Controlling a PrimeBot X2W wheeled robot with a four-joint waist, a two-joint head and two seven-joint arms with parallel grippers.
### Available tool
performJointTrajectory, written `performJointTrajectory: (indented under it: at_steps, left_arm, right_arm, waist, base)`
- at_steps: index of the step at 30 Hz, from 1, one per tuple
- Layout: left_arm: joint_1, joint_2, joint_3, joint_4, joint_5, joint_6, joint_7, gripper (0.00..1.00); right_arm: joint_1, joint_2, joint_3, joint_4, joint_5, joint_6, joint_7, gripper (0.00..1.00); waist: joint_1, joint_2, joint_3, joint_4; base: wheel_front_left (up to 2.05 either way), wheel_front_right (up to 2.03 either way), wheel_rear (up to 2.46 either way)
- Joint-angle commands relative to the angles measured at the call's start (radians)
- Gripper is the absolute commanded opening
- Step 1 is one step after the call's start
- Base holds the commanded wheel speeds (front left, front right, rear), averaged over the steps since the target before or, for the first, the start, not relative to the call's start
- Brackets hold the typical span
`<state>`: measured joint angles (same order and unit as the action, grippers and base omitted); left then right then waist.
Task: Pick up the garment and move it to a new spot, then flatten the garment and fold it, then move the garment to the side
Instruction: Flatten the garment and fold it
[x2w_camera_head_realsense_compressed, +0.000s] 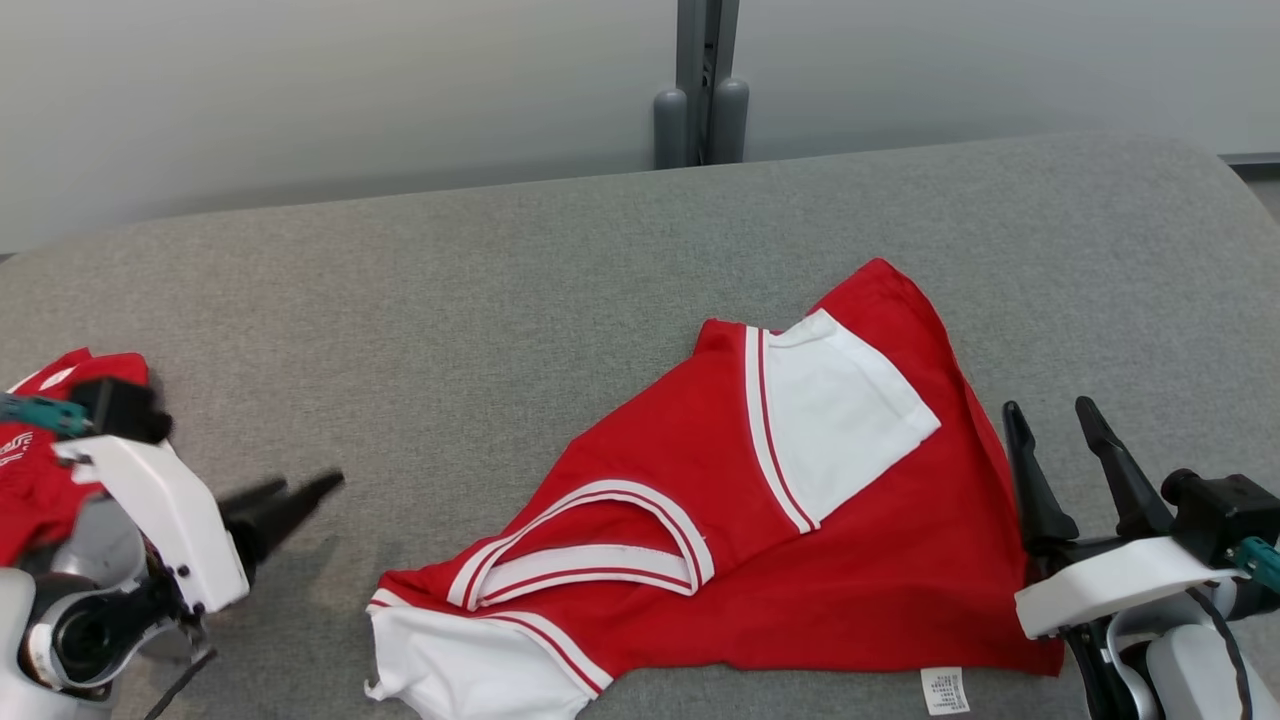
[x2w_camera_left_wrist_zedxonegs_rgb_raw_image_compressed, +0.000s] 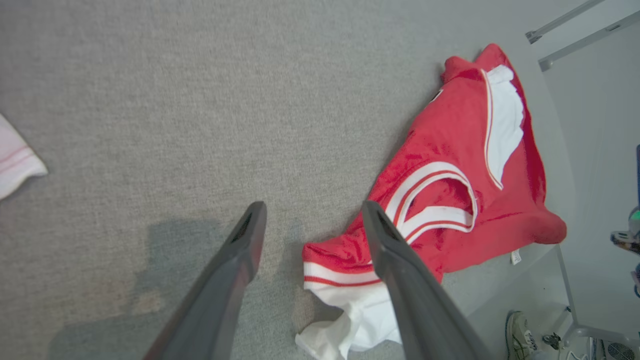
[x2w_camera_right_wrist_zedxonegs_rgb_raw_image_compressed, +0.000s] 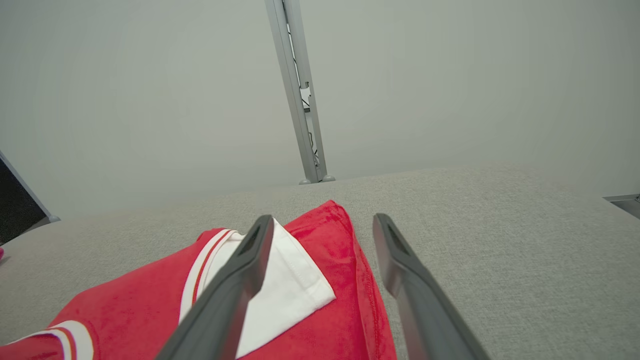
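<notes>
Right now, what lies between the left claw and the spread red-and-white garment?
Bare grey fabric surface, seen in the head view, separates the left claw from the red-and-white garment.

You have a grey, cloth-covered tabletop (x2w_camera_head_realsense_compressed: 400, 300) before a plain pale wall (x2w_camera_head_realsense_compressed: 300, 90). A grey metal post (x2w_camera_head_realsense_compressed: 703, 80) stands upright behind its far edge, flanked by two rounded stubs. A second red cloth (x2w_camera_head_realsense_compressed: 35, 490) with white print lies crumpled at the left edge. The left wrist view shows you a person's pale shoe (x2w_camera_left_wrist_zedxonegs_rgb_raw_image_compressed: 517, 332) on the floor.
</notes>
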<state>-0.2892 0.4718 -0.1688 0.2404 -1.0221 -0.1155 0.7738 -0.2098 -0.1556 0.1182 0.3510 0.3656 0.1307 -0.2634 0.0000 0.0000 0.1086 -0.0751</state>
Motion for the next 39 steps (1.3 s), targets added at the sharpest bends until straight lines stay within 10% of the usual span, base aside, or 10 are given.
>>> performJointTrajectory:
  at_steps: [1,23,29,39]
  left_arm:
    - [0.009,0.002,0.013,-0.027,0.017,-0.009,-0.044,1.0]
    - [0.342,-0.188,0.096,-0.296,0.497,0.168,-0.966,1.0]
    - [0.393,-0.256,0.108,-0.255,0.555,0.213,-1.032,1.0]
    - [0.397,-0.332,0.129,-0.194,0.607,0.17,-1.04,1.0]
  right_arm:
    - [0.012,-0.006,-0.004,-0.005,-0.004,0.0,-0.002,1.0]
    - [0.127,0.034,-0.137,-0.225,-0.098,0.0,-0.001,1.0]
    - [0.16,0.041,-0.138,-0.25,-0.11,0.0,-0.001,1.0]
    - [0.185,0.037,-0.128,-0.271,-0.121,0.0,-0.001,1.0]
  waist:
    - [0.0,0.0,-0.007,0.007]
    - [0.0,0.0,-0.073,0.051]
    - [0.0,0.0,-0.085,0.049]
    - [0.0,0.0,-0.099,0.049]
  base:
    - [0.0,0.0,0.0]
    - [0.0,0.0,0.0]
    - [0.0,0.0,0.0]
    - [0.0,0.0,0.0]
